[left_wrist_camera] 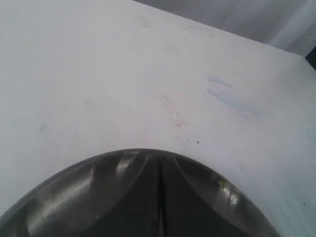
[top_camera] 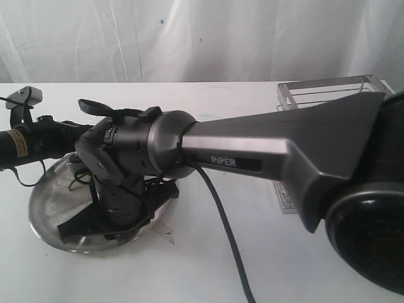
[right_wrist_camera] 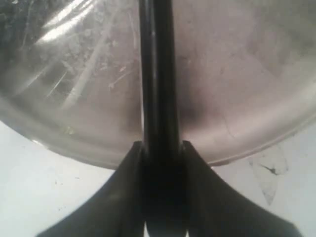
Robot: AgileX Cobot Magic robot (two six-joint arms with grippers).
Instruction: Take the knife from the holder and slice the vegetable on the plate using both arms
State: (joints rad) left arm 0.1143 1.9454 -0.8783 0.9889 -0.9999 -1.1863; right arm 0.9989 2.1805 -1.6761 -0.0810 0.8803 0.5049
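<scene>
Where the white tabletop [top_camera: 202, 271] runs out to the left, a round shallow steel plate [top_camera: 44, 211] lies flat, its surface shiny and much scuffed. Over the plate, the right gripper [right_wrist_camera: 160, 148] has its jaws clamped on an all-black knife [right_wrist_camera: 158, 74], which runs straight out across the dish; whether it touches the metal I cannot tell. Green chili not made out: the gripper covers most of the dish. At back right stands a boxy silver wire holder [top_camera: 328, 91], partly hidden behind the right arm [top_camera: 284, 145], whose grey link is marked PiPER. The left gripper [left_wrist_camera: 160, 165] has its jaws pressed together on nothing, facing bare tabletop with faint blue and reddish smudges. A creased white curtain [top_camera: 189, 38] closes off the back.
</scene>
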